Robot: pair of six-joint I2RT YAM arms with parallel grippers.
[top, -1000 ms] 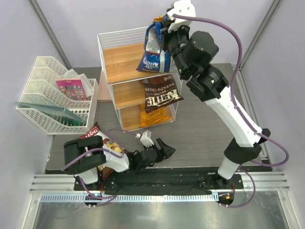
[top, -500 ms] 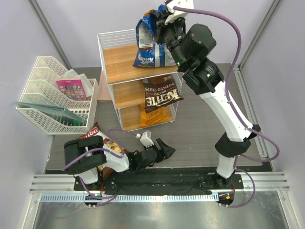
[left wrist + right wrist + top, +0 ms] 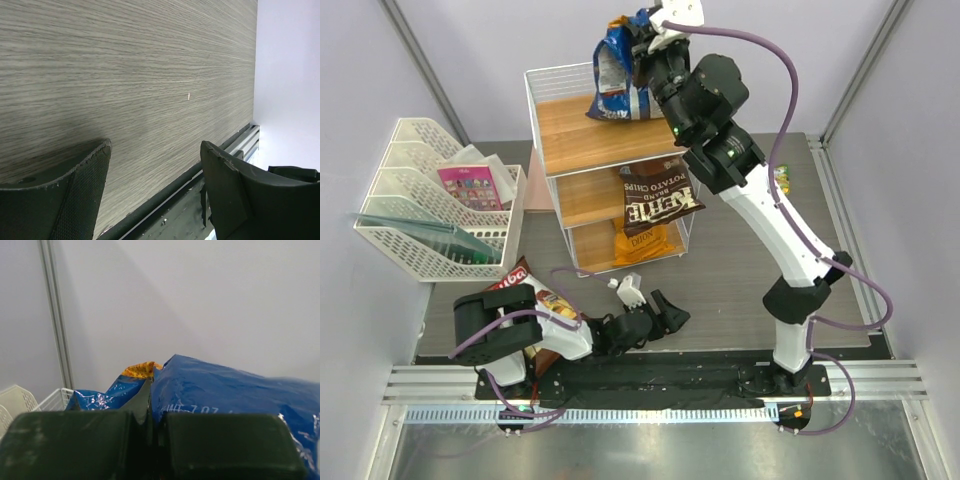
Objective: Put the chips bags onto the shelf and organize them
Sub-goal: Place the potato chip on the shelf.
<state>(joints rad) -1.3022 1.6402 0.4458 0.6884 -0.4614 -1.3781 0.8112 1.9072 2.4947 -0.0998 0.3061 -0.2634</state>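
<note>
White plastic mesh at far left: file tray (image 3: 425, 225) with a pink card packet (image 3: 472, 187) inside, no part of the job. Just nearer, brown-white bag with red lettering (image 3: 520, 280), lying on the tabletop (image 3: 740, 290) and partly under the left arm; not yet shelved. To its right, left end effector (image 3: 650, 300) low over plain wood grain, jaws apart, nothing between them.

Next, the shelf (image 3: 565, 135): nothing resting on the top board yet, dark brown Sea Salt bag (image 3: 658, 195) at the middle tier, orange bag (image 3: 642, 240) at the bottom tier, the brown one poking out past the front right. Above the top tier's far right corner, blue Doritos bag (image 3: 615, 85), hanging clear of the board, pinched at its upper seam by the right end effector (image 3: 648, 42), closed tight on the foil in the wrist view. Farther right, beside the right arm, small green-yellow bag (image 3: 781, 180) on the tabletop, untouched.

Judged so: two of five shelved, a third in the air and close to release, two left to fetch. Tidying of the overhanging bag probably still owed.

Against a second ago: blue bag carried left and farther back over the top board. Right arm swung along with it, uncovering the green-yellow bag. Left arm and the bags already set down unmoved.
</note>
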